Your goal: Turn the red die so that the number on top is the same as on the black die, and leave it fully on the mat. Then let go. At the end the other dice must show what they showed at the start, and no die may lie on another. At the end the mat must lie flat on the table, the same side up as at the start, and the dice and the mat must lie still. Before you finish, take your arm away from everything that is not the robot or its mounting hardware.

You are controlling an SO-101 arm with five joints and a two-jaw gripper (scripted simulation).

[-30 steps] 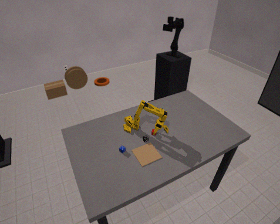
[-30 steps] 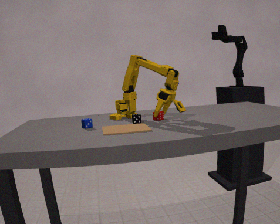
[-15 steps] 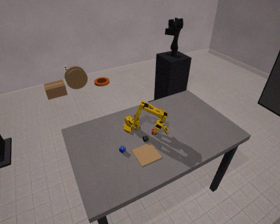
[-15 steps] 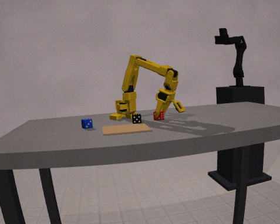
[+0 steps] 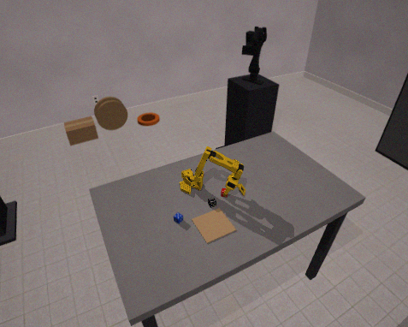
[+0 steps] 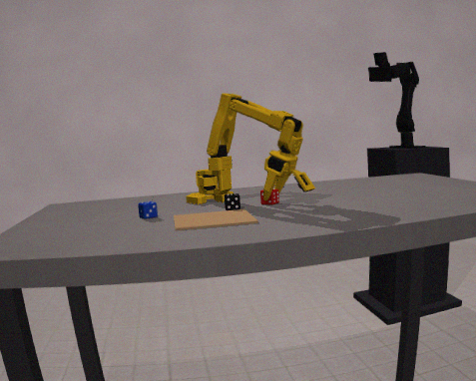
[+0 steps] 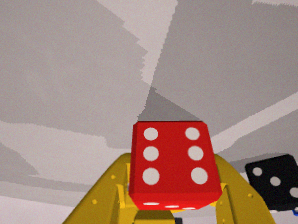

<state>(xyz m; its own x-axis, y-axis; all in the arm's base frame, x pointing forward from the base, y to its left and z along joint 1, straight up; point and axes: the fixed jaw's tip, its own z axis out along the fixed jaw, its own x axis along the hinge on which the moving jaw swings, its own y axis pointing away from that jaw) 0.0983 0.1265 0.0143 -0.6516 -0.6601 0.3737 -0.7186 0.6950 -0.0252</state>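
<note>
- Mat (image 6: 215, 219): lies flat on the table (image 6: 333, 234), nearest the exterior camera; nothing rests on it.
- Blue die (image 6: 148, 209): on the table, left of the mat, well apart from the others.
- Black die (image 6: 233, 201): on the table just behind the mat's far edge.
- Red die (image 7: 172, 165): on the table, off the mat, right of the black die; the wrist view faces its six.
- Gripper (image 6: 274, 193): clamped on the red die, at table level.
- Arm (image 6: 255, 112): arches over from its base behind the dice.

Yellow arm (image 6: 253, 112) arched, tool (image 6: 275, 191) down, clamped on red die (image 6: 269, 197)
</note>
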